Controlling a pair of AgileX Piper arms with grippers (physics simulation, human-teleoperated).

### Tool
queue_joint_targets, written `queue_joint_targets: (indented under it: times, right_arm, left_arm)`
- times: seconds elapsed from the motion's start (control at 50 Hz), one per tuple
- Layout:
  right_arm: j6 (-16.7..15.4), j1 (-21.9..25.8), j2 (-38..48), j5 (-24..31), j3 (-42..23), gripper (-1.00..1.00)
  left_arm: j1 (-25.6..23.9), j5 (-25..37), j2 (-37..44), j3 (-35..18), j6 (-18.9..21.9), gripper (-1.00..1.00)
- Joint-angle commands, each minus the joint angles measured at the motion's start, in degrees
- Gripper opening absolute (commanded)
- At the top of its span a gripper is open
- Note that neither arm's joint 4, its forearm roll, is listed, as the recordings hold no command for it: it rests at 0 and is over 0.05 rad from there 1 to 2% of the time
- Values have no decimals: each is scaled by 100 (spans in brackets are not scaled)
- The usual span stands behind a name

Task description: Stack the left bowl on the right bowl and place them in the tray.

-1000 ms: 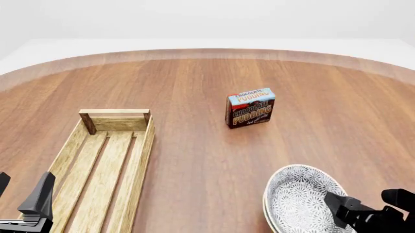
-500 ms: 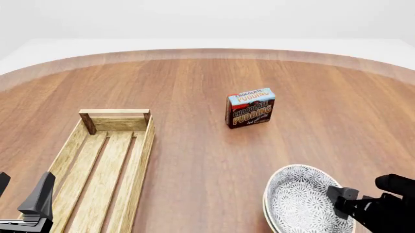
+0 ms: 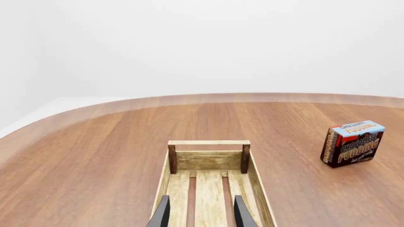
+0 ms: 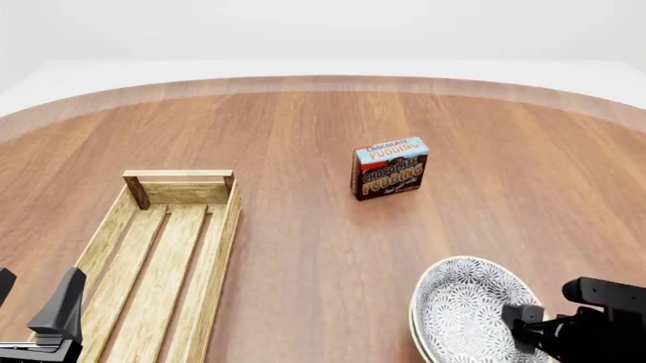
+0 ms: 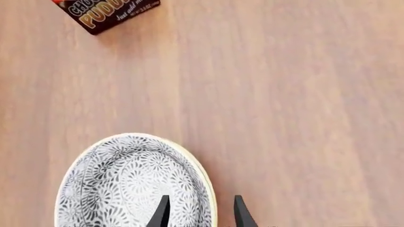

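Two bowls [image 4: 467, 311] sit nested as one stack on the counter [image 4: 302, 128], the lower one showing only as a second rim. There is one tray [image 4: 162, 257], left of the stack, and one pudding box [image 4: 389, 168] beyond the stack. Two tools show: the left tool [image 4: 35, 314] and the right tool [image 4: 576, 321].

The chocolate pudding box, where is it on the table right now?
In the front view the chocolate pudding box stands upright near the table's middle, beyond the patterned bowls and to the right of the tray, touching neither.
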Motion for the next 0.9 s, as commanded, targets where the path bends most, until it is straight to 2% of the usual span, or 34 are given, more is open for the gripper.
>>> queue_joint_targets:
  times: [0.02,0.58,0.78,0.8,0.9]
  right_arm:
    - [0,67,147,-208,226,100]
    - [294,146,408,-1062,866,100]
    - [312,175,430,-1109,883,100]
    - [313,176,437,-1116,884,-100]
    - [349,217,418,-1136,906,-100]
  left_arm:
    - [0,0,0,0,0,100]
    - [0,0,0,0,0,100]
    - [0,0,0,0,0,100]
    - [0,0,0,0,0,100]
    - [0,0,0,0,0,100]
